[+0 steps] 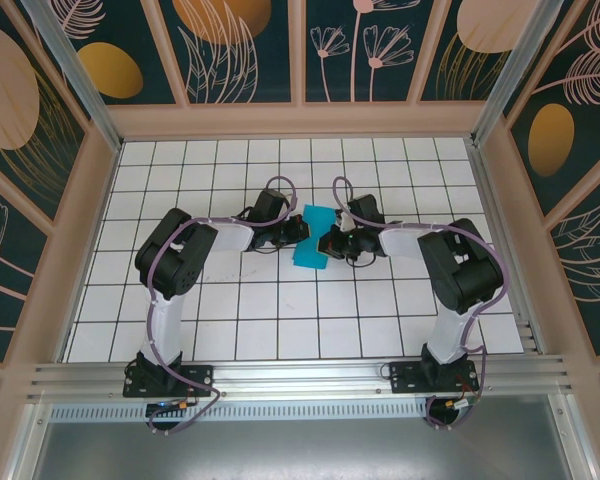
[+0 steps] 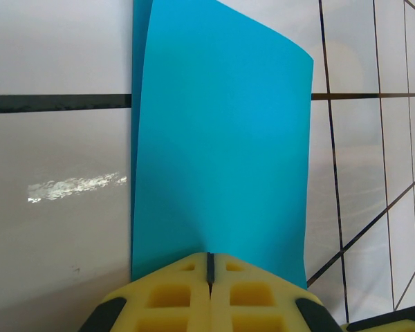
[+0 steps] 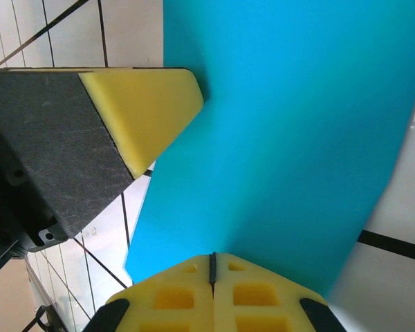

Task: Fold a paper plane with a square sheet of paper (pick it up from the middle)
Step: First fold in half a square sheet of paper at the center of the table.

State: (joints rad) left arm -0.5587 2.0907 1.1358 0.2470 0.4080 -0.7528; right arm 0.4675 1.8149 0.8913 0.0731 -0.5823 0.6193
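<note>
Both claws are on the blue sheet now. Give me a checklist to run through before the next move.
1. Grip of the left claw on the sheet: ok, shut on it.
2. Grip of the right claw on the sheet: ok, shut on it.
3. No tears in the sheet where the wrist views show it: ok.
4. Gap between the two claws: ok, but they are close.
5. Lower edge of the sheet off the table: cannot tell.
6. Layers lined up edge to edge: cannot tell.
</note>
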